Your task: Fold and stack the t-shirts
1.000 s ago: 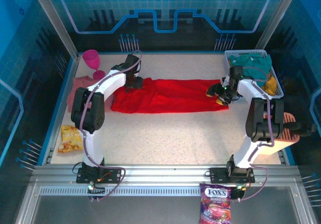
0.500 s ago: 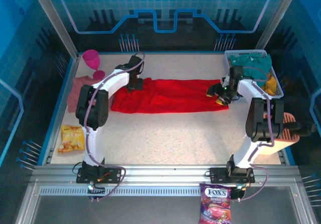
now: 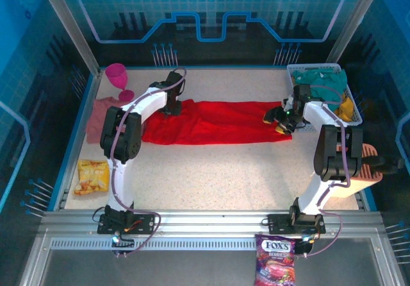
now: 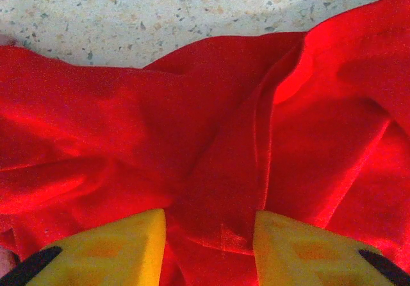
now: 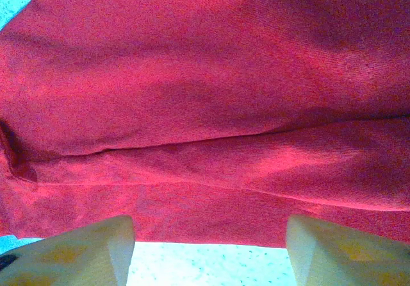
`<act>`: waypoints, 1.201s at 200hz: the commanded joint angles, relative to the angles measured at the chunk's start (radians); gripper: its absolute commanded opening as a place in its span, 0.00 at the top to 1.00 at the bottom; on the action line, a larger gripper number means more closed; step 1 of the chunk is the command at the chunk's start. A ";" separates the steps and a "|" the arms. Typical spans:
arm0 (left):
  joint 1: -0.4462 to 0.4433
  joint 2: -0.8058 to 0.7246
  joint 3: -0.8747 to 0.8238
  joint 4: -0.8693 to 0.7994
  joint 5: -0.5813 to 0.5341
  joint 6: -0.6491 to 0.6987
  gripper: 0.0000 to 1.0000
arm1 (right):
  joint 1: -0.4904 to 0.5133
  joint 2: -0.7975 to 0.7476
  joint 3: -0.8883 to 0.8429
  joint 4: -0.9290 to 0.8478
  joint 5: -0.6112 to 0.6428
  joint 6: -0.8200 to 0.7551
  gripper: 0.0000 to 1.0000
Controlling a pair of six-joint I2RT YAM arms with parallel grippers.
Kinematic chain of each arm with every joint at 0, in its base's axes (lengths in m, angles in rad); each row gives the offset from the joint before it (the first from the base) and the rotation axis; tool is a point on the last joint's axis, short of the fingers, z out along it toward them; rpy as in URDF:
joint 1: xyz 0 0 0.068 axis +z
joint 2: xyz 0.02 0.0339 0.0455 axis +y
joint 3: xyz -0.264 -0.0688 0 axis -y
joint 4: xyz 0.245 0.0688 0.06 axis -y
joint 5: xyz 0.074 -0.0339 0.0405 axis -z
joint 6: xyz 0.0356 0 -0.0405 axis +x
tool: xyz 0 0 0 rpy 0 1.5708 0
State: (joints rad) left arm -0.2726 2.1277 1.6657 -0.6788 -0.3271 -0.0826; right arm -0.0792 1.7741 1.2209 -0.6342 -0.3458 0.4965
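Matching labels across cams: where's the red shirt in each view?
Top external: the red shirt lies as a wide band, left to right, on the far half of the table.
Left wrist: the creased shirt covers most of the frame below a strip of table.
Right wrist: the shirt covers the frame except the bottom strip and top-left corner.
Shared landmark: the speckled table, at the top in the left wrist view and at the bottom in the right wrist view.

Pink goblet [image 3: 117, 77], white basket [image 3: 314, 66], candy pouch [image 3: 275, 260] and probably a snack bag [image 3: 91, 176] sit around.
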 commanded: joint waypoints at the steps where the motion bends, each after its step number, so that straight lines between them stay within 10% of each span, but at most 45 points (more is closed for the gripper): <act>1: -0.006 0.018 0.047 -0.039 -0.040 0.000 0.69 | -0.007 -0.006 -0.002 -0.002 -0.017 -0.007 0.35; 51: 0.001 0.044 0.107 -0.075 -0.070 0.030 1.00 | -0.010 -0.005 0.000 -0.004 -0.019 -0.007 0.35; 240: 0.053 0.173 0.357 -0.143 -0.171 0.145 1.00 | -0.013 0.000 -0.004 -0.007 -0.023 -0.012 0.36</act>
State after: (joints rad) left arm -0.2199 2.2593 1.9625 -0.7765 -0.4633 0.0257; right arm -0.0814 1.7741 1.2209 -0.6342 -0.3527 0.4965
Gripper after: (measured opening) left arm 0.053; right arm 0.638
